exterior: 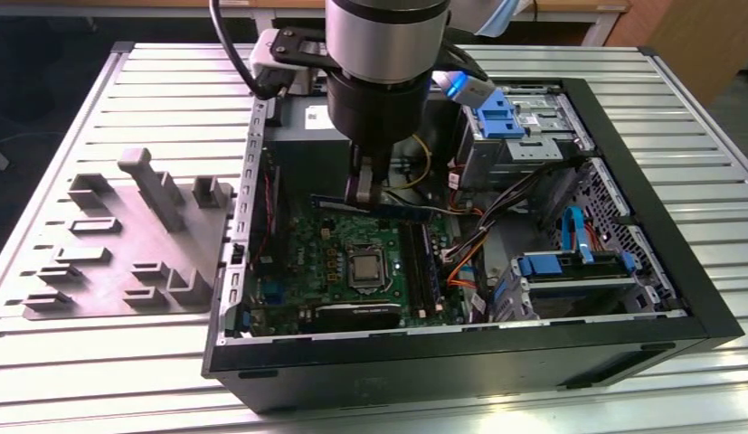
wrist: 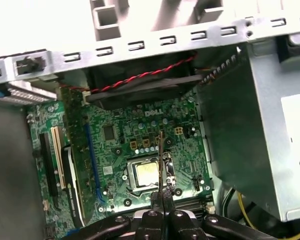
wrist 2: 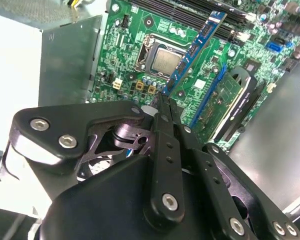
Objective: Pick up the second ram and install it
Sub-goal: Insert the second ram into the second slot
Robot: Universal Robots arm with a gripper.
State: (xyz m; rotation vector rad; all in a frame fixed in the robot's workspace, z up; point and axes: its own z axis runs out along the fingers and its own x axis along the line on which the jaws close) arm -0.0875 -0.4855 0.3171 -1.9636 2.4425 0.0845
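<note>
A grey rack [exterior: 120, 240] lies on the surface [exterior: 168, 90], well to the exterior view's left of the end effector [exterior: 365, 192]. Its fingers pinch the ram [exterior: 410, 212] over the motherboard [exterior: 307, 244] inside the case [exterior: 470, 348], with the CPU socket [exterior: 365, 265] beneath.

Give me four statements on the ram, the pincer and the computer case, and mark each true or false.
1. The pincer is shut on the second ram. True.
2. The ram is seated in a slot. False: it is held above the motherboard.
3. The processor sits bare, with no cooler on it. True.
4. The grey fixture lies at the exterior view's right of the case. False: it lies at the left.
</note>
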